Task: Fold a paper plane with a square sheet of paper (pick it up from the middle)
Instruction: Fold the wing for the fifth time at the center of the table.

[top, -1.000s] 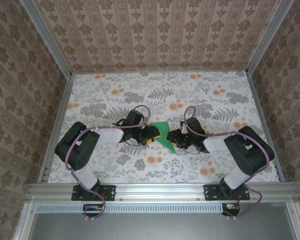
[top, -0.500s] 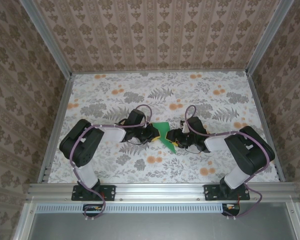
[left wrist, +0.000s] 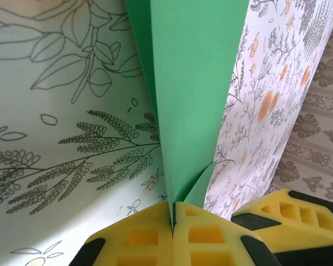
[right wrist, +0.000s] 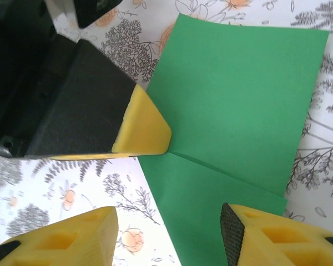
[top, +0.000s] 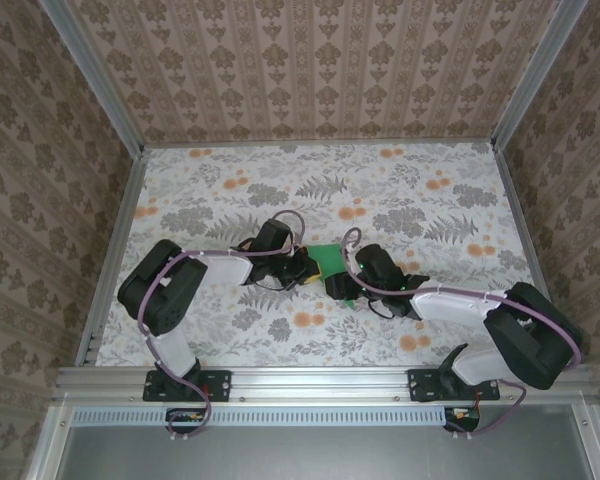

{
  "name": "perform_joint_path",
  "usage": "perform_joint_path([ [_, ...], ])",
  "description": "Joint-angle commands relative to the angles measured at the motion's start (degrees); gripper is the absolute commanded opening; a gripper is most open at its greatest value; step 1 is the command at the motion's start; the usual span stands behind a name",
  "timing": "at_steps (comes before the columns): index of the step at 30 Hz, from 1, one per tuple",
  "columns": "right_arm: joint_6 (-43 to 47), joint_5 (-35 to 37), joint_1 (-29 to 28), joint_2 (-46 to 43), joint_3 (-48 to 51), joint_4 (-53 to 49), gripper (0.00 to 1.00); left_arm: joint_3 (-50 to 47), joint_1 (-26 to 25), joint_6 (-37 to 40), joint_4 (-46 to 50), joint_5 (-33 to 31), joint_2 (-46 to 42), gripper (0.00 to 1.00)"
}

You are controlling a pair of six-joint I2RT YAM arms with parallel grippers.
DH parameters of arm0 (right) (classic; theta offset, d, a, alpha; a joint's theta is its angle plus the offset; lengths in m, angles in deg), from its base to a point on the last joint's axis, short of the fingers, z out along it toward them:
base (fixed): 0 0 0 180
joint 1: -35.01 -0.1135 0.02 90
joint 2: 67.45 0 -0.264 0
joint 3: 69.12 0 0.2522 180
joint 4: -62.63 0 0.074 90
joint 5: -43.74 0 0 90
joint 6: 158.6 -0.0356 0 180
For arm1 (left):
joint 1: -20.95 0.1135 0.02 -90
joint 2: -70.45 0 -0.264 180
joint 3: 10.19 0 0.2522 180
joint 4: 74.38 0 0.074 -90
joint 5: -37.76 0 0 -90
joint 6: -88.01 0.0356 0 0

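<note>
The square sheet of paper (top: 329, 260), bright green and folded with a crease, lies mid-table between both grippers. My left gripper (left wrist: 173, 215) is shut on its edge, where the folded layers (left wrist: 194, 83) meet the yellow pads. In the right wrist view that same left fingertip (right wrist: 145, 131) pinches the paper (right wrist: 238, 105) at the crease end. My right gripper (right wrist: 166, 235) hovers open over the sheet's near corner, one finger (right wrist: 66, 241) above the cloth and the other (right wrist: 266, 235) above the green paper. From above, the right gripper (top: 343, 286) sits just below-right of the left gripper (top: 306, 268).
A floral grey-and-orange cloth (top: 420, 200) covers the table. Patterned walls (top: 320, 70) and metal rails (top: 115, 250) close in the back and sides. The two grippers stand very close together, and a yellow right finger (left wrist: 291, 221) shows beside my left pads.
My left gripper has shut on the green paper. The right gripper has opened wider and shifted left, towards the paper, and risen a little.
</note>
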Motion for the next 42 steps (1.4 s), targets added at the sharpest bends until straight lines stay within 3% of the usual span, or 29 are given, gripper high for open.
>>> perform_joint_path([
  [1,11.14,9.28,-2.56,0.15,1.38,2.11,0.54,1.58,-0.3,-0.82,1.6,-0.46,-1.77,0.01],
  [10,18.28,17.93,-8.93,8.59,-2.01,4.47,0.46,2.03,-0.32,-1.94,2.07,-0.13,-2.38,0.01],
  [17,18.41,23.85,-10.08,11.52,-1.17,10.31,0.38,2.03,-0.34,-2.24,2.67,0.06,-3.17,0.0],
  [25,19.33,23.25,-10.07,13.29,-1.95,12.25,0.29,1.6,-0.04,-2.42,3.84,-0.74,-3.84,0.0],
  [31,19.57,21.15,-10.11,11.93,-1.88,12.01,0.29,1.25,0.5,-2.36,5.41,-1.52,-4.04,0.01],
  [36,19.68,20.32,-10.08,11.76,-2.3,11.92,0.37,1.26,0.69,-2.4,5.85,-1.43,-3.8,0.01],
  [42,19.76,20.5,-10.07,11.07,-2.22,11.88,0.29,1.2,0.72,-2.29,6.25,-1.3,-3.76,0.01],
])
